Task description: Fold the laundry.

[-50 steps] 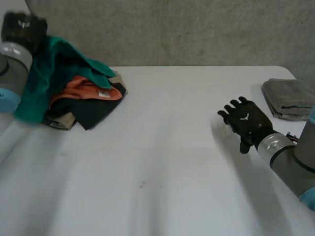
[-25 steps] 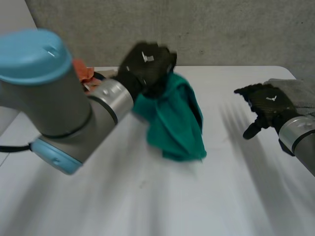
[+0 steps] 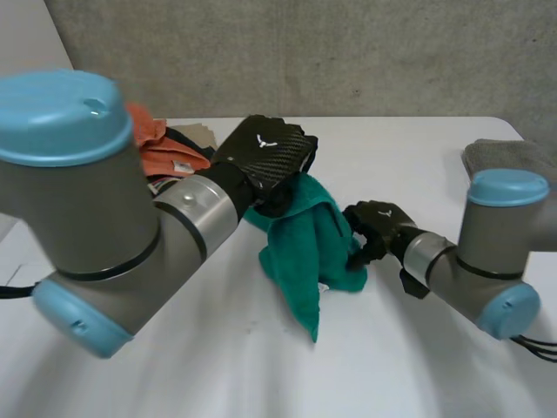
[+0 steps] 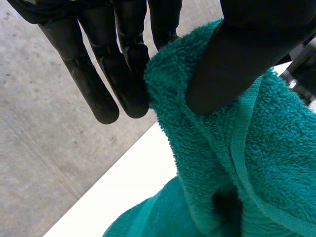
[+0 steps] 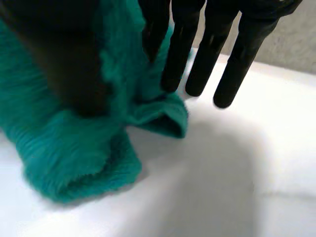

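Above the middle of the surface [image 3: 261, 366], the left hand [image 3: 265, 157] pinches the green towel [image 3: 305, 248] by its top, the right hand [image 3: 374, 228] sits at its 3 o'clock side, I cannot tell if holding, and a weak pinch could drop it.

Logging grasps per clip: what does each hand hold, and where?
Left hand pinches the green towel by its top hemmed edge. Right hand is at its lower side; grip cannot be told.
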